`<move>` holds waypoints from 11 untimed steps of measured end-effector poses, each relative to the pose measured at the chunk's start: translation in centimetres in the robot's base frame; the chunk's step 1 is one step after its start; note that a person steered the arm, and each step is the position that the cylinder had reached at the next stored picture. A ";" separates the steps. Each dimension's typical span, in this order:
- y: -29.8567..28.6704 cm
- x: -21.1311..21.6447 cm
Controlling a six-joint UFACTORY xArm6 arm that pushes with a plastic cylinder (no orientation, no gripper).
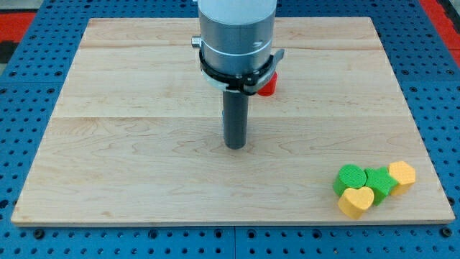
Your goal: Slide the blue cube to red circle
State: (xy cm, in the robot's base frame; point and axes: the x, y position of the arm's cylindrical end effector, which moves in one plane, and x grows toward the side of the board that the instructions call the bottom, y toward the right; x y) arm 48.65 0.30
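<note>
- One dark rod, my tip [235, 146], rests mid-counter [129, 137], touching no block; no claw fitted, nothing held.
- Red block [268, 85] behind the arm, mostly hidden, perhaps the circle.
- Blue cube barely visible behind the rod.
- Bottom right cluster: green block [350, 177], yellow heart [356, 202], green block [379, 182], yellow block [402, 175], touching.

A robotics lab: wooden board [144, 108] on a blue perforated bench [21, 72].

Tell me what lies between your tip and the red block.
The blue cube: barely visible behind the rod in the camera view, it separates my tip from the red block, itself partly hidden behind the arm.
</note>
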 end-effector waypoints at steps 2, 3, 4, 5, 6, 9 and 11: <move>3.5 -5.8; 4.6 -7.2; 6.3 -5.8; 5.7 -1.0; 2.6 -1.3; -2.3 -6.4; -0.6 -9.1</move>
